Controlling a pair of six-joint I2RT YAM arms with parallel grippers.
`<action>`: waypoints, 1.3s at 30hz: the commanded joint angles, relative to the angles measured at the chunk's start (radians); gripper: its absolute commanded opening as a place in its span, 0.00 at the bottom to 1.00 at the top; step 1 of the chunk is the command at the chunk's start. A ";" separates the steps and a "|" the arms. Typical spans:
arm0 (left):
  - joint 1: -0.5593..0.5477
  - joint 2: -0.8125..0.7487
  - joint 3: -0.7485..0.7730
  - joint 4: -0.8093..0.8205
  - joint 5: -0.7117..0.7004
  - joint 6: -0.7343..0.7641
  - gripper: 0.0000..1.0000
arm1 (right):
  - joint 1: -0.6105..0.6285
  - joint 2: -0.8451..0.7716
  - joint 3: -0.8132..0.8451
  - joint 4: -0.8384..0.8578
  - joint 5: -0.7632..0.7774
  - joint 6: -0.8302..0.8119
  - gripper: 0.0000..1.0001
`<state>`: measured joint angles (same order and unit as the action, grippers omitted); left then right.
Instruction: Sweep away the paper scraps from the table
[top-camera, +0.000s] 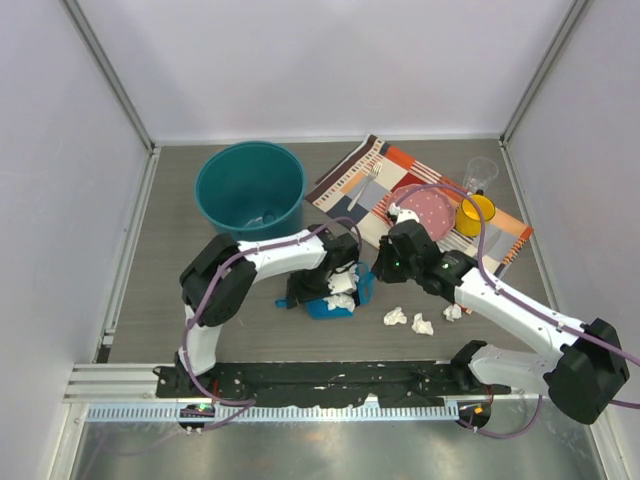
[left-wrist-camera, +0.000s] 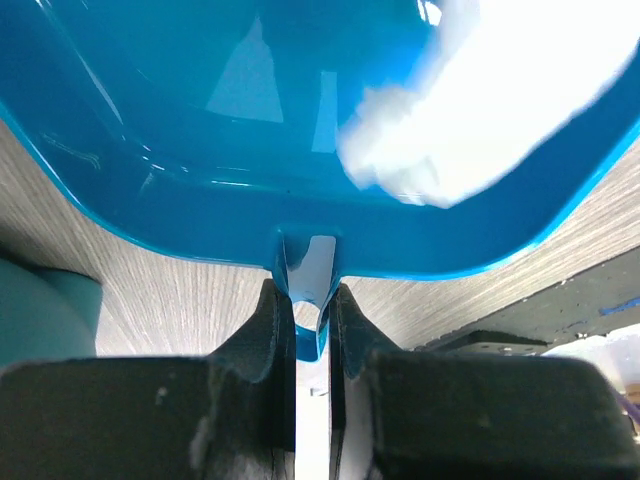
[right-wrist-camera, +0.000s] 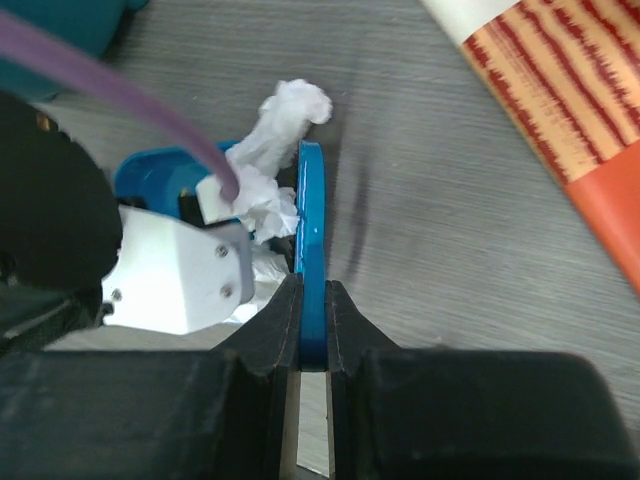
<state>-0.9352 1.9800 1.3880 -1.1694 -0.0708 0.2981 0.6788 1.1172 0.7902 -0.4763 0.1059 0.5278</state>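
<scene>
My left gripper (top-camera: 338, 278) is shut on the handle of the blue dustpan (top-camera: 322, 306), whose tray fills the left wrist view (left-wrist-camera: 200, 130) above the gripper (left-wrist-camera: 310, 312). Several white paper scraps lie in the dustpan (top-camera: 342, 284), blurred in the left wrist view (left-wrist-camera: 480, 110). My right gripper (top-camera: 378, 270) is shut on a thin flat blue sweeping tool (right-wrist-camera: 311, 240), held on edge at the dustpan's mouth (right-wrist-camera: 312, 330). One scrap (right-wrist-camera: 292, 108) rests against the tool. Three scraps (top-camera: 395, 316), (top-camera: 422, 324), (top-camera: 453, 312) lie on the dark grey table (top-camera: 200, 300) right of the dustpan.
A teal bin (top-camera: 250, 190) stands at the back left. The striped orange placemat (top-camera: 350, 185) at the back right carries a fork (top-camera: 372, 183), a pink plate (top-camera: 428, 212), a yellow cup (top-camera: 475, 215) and a clear glass (top-camera: 481, 174). Pale walls enclose the table.
</scene>
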 joint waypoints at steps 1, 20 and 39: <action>0.036 0.008 0.039 0.036 0.060 -0.014 0.00 | 0.016 -0.043 -0.031 0.123 -0.094 0.078 0.01; 0.102 -0.032 0.003 0.068 0.109 -0.020 0.00 | -0.002 -0.112 0.119 -0.160 0.133 0.003 0.01; 0.104 -0.066 -0.037 0.070 0.103 -0.027 0.00 | -0.269 0.335 0.304 0.419 -0.250 -0.135 0.01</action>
<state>-0.8352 1.9491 1.3640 -1.1065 0.0181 0.2863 0.4065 1.4014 1.0405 -0.2901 -0.0120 0.3737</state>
